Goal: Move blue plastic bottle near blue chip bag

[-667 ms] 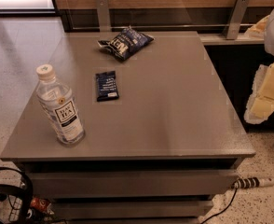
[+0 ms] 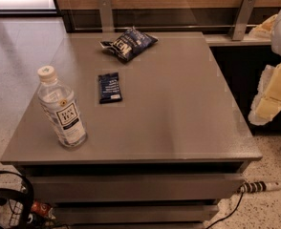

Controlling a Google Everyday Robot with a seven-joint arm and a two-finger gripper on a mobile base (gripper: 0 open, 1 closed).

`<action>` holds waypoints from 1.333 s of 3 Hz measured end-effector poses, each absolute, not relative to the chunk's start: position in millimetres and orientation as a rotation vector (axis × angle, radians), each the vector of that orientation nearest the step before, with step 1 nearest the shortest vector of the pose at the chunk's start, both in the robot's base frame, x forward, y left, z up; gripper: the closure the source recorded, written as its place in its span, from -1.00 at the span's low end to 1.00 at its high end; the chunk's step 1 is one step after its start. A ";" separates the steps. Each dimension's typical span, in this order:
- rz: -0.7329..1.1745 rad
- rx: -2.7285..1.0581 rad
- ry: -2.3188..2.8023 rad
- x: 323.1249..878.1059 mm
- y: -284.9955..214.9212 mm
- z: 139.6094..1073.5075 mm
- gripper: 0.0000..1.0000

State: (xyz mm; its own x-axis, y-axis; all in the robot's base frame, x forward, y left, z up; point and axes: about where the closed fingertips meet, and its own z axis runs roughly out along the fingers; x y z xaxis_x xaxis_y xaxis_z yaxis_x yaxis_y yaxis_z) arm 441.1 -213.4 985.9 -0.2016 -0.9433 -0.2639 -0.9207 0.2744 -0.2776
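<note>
The blue plastic bottle stands upright near the table's front left corner. It is clear, with a white cap and a white-and-dark-blue "TEA" label. The blue chip bag lies at the back of the table, puffy and dark blue with white letters. The two are far apart. My gripper is a white and cream shape at the right edge of the view. It hangs beyond the table's right side, away from both things and holding nothing.
A small flat dark blue packet lies between the bottle and the bag. The grey table has drawers below. Two metal brackets stand along the back wall. A cable lies on the floor at the front right.
</note>
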 end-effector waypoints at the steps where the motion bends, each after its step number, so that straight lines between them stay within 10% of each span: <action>1: 0.033 -1.663 2.098 440.3 -202.6 987.8 -1.00; 4: 0.376 -1.608 1.840 431.9 -84.8 948.4 -1.00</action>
State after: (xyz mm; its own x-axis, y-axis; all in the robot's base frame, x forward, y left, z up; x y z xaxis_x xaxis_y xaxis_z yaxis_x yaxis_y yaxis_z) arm 431.9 -84.8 948.4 -0.0296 -0.7693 -0.6382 -0.9580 0.2041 -0.2016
